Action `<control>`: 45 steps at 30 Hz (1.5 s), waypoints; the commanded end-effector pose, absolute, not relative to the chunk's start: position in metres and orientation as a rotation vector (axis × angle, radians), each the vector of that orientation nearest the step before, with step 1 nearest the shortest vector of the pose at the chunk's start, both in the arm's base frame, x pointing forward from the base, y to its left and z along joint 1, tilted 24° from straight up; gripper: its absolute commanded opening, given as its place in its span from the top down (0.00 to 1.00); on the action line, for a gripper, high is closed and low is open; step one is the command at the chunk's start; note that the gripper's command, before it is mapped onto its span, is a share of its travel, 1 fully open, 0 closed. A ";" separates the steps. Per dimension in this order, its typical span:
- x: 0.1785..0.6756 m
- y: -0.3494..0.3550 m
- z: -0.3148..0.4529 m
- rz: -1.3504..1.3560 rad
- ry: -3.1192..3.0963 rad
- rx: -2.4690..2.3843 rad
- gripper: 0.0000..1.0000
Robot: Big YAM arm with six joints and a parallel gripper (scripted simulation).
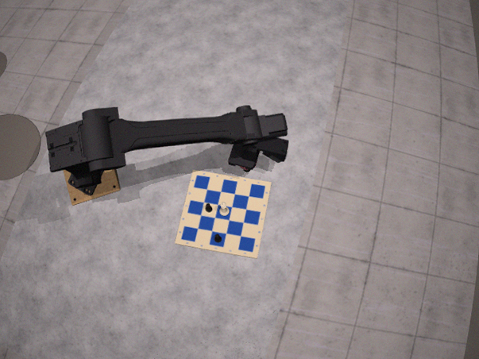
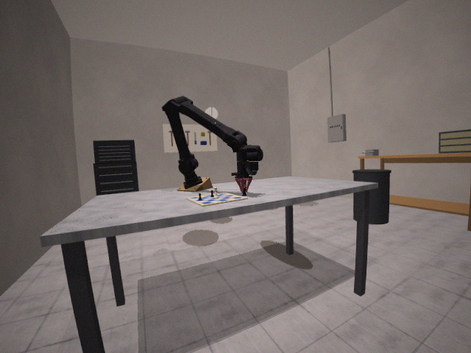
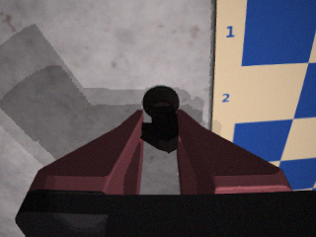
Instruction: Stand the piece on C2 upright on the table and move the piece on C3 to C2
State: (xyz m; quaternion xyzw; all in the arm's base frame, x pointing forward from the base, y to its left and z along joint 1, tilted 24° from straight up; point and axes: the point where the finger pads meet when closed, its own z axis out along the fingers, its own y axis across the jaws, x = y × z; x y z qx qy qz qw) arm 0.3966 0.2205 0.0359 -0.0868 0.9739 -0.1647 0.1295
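top view: dark arm [image 1: 175, 131] reaching from a wooden base plate [image 1: 111, 187] across the grey table [image 1: 113, 281]. gripper [image 1: 244, 166] hanging just off the far edge of the blue and cream chessboard [image 1: 263, 234], over bare table surface. held piece hidden under the wrist here. on the board: a white piece [image 1: 223, 209] standing upright on a blue square near the middle, a black piece [image 1: 208, 208] on the cream square beside it, a second black piece [image 1: 218, 238] on a blue square near the near edge. square letters too small to read.

exterior view: gripper [image 2: 243, 193] pointing straight down, tips very near or on the table [image 2: 151, 212] right beside the chessboard [image 2: 228, 198]. contact not certain.

wrist view: dark red fingers closed narrowly on a black knight [image 3: 160, 111], round base showing beyond the tips. knight over grey table [image 3: 99, 27], just outside the chessboard [image 3: 227, 73] edge, level with the digit 2. whether the base touches the table cannot be told.
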 end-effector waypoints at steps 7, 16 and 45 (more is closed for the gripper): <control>0.411 0.227 0.051 -0.447 2.800 -0.233 1.00; 0.411 0.227 0.050 -0.447 2.800 -0.236 1.00; 0.406 0.231 0.047 -0.451 2.802 -0.252 1.00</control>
